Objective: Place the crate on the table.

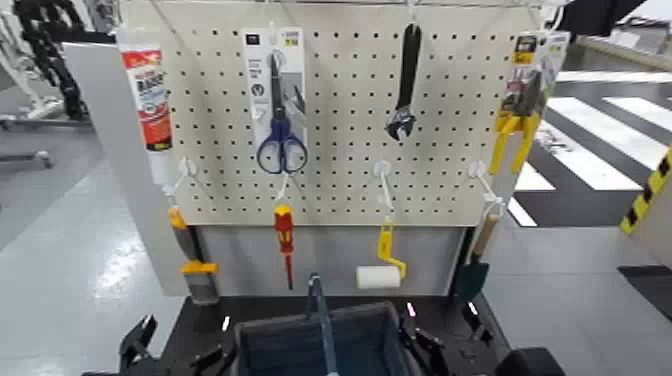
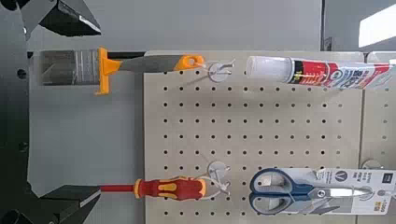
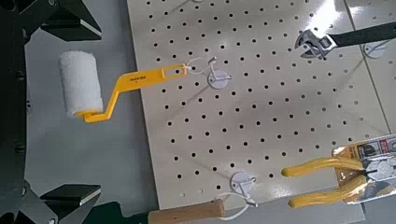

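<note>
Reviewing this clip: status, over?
Left hand open, left of crate. Right hand open, right of crate. Crate-table contact unclear. No obstruction seen.

From my head I look forward and down, far enough back to take in the pegboard (image 1: 340,205), the tabletop (image 1: 260,304) and the crate (image 1: 275,345). My left wrist camera faces the board from nearer, turned sideways; it shares the brush (image 1: 201,285), glue tube (image 1: 150,100), screwdriver (image 1: 284,232) and scissors (image 1: 281,140) with my head view. My right wrist camera, also close and sideways, shares the roller (image 1: 378,277), wrench (image 1: 406,80), pliers (image 1: 517,115) and part of the trowel (image 1: 470,279) with it.
</note>
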